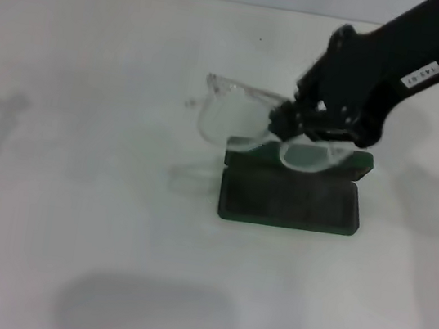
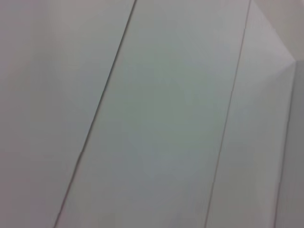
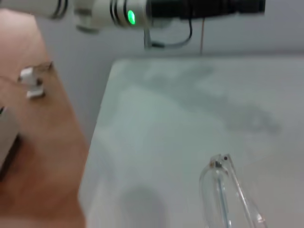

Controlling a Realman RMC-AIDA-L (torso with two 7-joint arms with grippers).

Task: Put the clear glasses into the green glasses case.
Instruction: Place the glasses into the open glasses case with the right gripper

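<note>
The clear glasses (image 1: pixel 231 115) hang tilted in the air over the left end of the green glasses case (image 1: pixel 290 198). One lens sticks out past the case's left edge. My right gripper (image 1: pixel 285 126) reaches in from the upper right and is shut on the glasses' frame near its middle. The case lies open on the white table, dark lining up, with its lid (image 1: pixel 352 160) partly behind the glasses. In the right wrist view only one end of the glasses (image 3: pixel 227 192) shows. My left gripper is out of view.
The white table (image 1: pixel 81 152) spreads out around the case. In the right wrist view a white and black arm section with a green light (image 3: pixel 130 14) crosses beyond the table's far edge, and a brown floor shows beside the table.
</note>
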